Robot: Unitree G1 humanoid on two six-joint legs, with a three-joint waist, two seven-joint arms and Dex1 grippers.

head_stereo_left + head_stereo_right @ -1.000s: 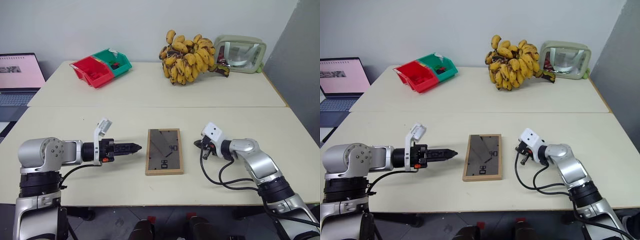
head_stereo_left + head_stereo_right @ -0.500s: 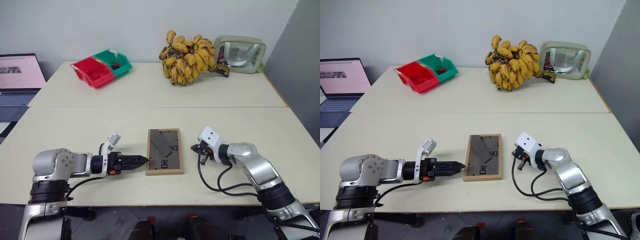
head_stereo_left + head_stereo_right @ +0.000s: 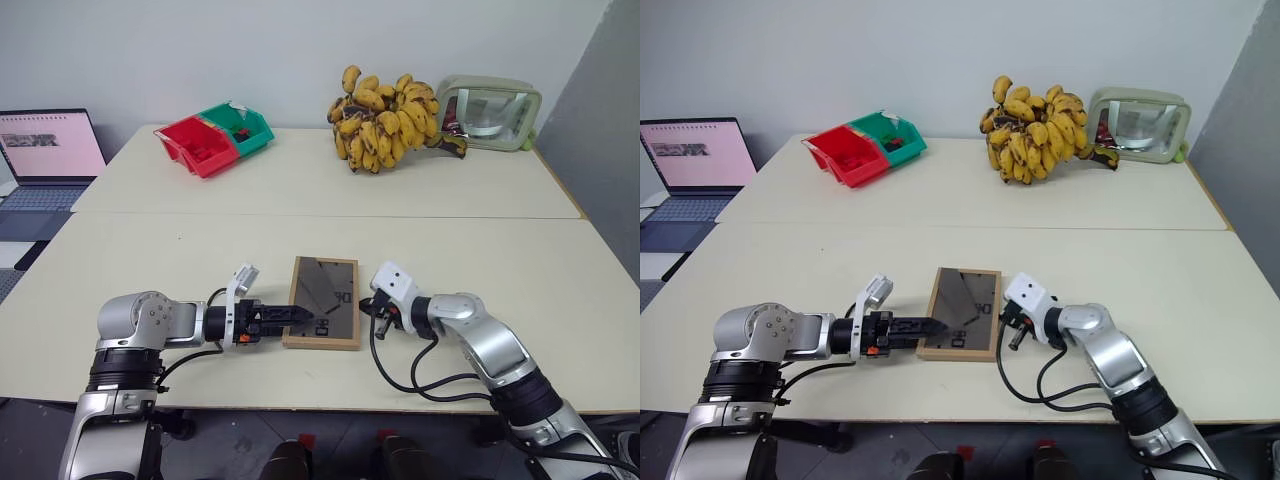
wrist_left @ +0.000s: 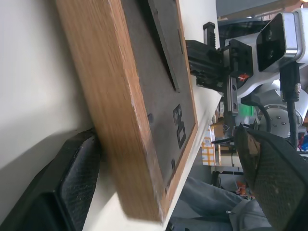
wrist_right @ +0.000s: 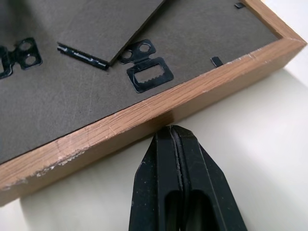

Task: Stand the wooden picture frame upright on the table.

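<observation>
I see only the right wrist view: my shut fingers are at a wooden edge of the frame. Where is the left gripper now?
Observer: The left gripper is at the opposite long edge of the wooden picture frame, open.
Operator: Is that edge between its fingers?
Observer: Yes. In the left wrist view one finger is on the table outside the edge and the other is above the dark back.
Operator: Is the whole frame flat?
Observer: It lies flat, back up, on the near half of the table, with the right gripper at its right edge.
</observation>
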